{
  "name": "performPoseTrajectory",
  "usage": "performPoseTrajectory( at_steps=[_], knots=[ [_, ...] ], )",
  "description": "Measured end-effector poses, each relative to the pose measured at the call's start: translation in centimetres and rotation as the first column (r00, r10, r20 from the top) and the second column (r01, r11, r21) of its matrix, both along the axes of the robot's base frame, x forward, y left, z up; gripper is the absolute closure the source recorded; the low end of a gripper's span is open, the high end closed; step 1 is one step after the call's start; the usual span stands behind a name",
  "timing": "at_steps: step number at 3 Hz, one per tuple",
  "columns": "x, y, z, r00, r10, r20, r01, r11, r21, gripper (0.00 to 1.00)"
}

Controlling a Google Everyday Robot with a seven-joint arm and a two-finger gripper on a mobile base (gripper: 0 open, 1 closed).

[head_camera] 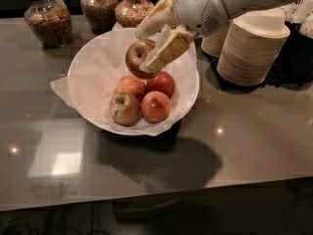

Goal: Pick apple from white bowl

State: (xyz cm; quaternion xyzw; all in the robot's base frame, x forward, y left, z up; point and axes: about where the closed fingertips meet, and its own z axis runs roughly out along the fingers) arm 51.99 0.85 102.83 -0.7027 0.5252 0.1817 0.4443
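— Gripper?
— My gripper [143, 52] sits over the white bowl [88, 77], fingers clamped on one apple [134, 56].
— And the rest?
— Four other apples [142, 100] lie in the bowl beneath it.

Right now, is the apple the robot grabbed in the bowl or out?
Out: the end effector, shut on the apple, holds it above four other apples lying in the white bowl.

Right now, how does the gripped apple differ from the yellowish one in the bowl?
The gripped apple hangs over the bowl, clamped in the gripper; the yellowish apple rests inside it. The gripped apple looks darker red, the yellowish apple paler. Both show stem hollows.
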Motion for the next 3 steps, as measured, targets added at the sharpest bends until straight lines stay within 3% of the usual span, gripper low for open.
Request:
performPoseTrajectory(
  at_steps=[1, 2, 3],
  knots=[
    [-1.17, -0.12, 1.55, 0.999, 0.033, 0.029, -0.035, 0.998, 0.061, 1.0],
    [-1.17, -0.12, 1.55, 0.999, 0.033, 0.029, -0.035, 0.998, 0.061, 1.0],
    [-1.18, -0.12, 1.55, 0.999, 0.034, 0.029, -0.035, 0.998, 0.061, 0.81]
  ],
)
